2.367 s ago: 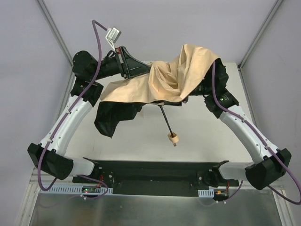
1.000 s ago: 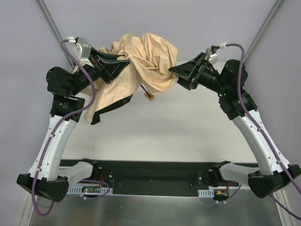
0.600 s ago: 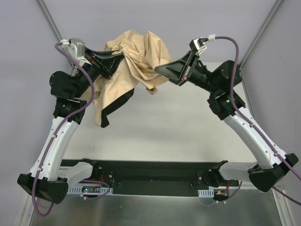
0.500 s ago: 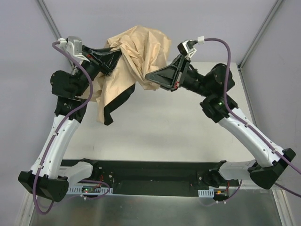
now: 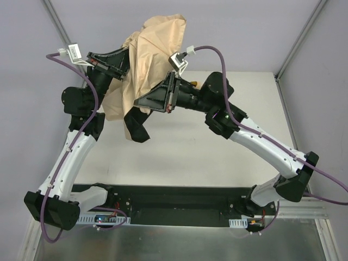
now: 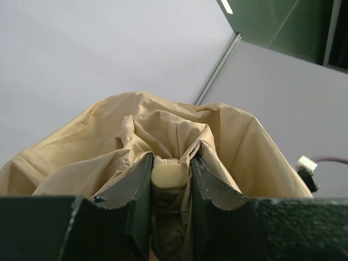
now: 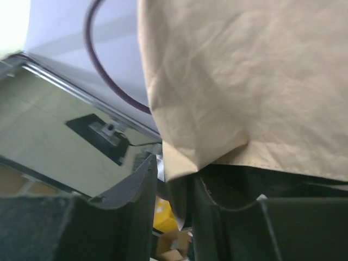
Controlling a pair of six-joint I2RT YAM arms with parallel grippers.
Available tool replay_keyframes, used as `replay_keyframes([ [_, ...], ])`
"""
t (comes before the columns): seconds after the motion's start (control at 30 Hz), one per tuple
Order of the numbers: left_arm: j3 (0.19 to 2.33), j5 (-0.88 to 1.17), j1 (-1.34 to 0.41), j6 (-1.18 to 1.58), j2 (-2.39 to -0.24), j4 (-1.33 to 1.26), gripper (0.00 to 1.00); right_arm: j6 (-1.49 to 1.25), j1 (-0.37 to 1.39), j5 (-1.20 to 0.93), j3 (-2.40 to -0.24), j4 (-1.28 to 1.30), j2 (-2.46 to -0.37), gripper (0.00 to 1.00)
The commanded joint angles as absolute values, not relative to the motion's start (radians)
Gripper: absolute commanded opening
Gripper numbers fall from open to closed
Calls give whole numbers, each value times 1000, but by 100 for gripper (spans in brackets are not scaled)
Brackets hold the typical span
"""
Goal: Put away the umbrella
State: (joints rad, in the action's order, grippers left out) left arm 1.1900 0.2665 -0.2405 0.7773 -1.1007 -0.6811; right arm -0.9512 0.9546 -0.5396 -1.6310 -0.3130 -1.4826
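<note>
The place is a robotics lab test cell. Plain pale-grey panels (image 5: 244, 32) close it in at the back and both sides, joined by bare metal struts (image 5: 300, 38) in the upper corners of the top view. Along the bottom of that frame, a black base plate (image 5: 179, 204) fixes two cabled robot arms (image 5: 70, 157) to a white table (image 5: 179, 152). A strip light (image 6: 227, 6) shows at the upper right of the left wrist view.

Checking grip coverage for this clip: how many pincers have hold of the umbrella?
1. The left pincer clamps a pale rounded piece wrapped in the umbrella fabric, at the back left. The right pincer is open at a fold of the tan fabric lower down, near the middle.
</note>
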Motion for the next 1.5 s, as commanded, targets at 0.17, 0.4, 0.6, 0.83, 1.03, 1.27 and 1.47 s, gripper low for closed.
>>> replay_keyframes([
  [0.17, 1137, 288, -230, 893, -1126, -1043, 0, -486, 1002, -486, -1663, 212, -1341, 59],
  [0.4, 1146, 575, -199, 870, -1149, -1166, 0, -367, 996, -466, -1539, 268, -1129, 90],
  [0.6, 1149, 678, -178, 894, -1155, -1244, 0, -437, 864, -457, -1531, 427, -1031, 96],
  [0.83, 1129, 634, -179, 991, -1178, -1382, 0, -803, 830, -595, -1489, -96, -1110, 100],
  [1.03, 1135, 634, -178, 985, -1166, -1376, 0, -765, 876, -532, -1545, 37, -1166, 45],
  [1.27, 1176, 666, -178, 1012, -1184, -1417, 0, -671, 970, -566, -1634, 84, -1264, 49],
  [1.47, 1158, 764, -178, 986, -1160, -1430, 0, -676, 706, -621, -1445, 186, -1020, 98],
])
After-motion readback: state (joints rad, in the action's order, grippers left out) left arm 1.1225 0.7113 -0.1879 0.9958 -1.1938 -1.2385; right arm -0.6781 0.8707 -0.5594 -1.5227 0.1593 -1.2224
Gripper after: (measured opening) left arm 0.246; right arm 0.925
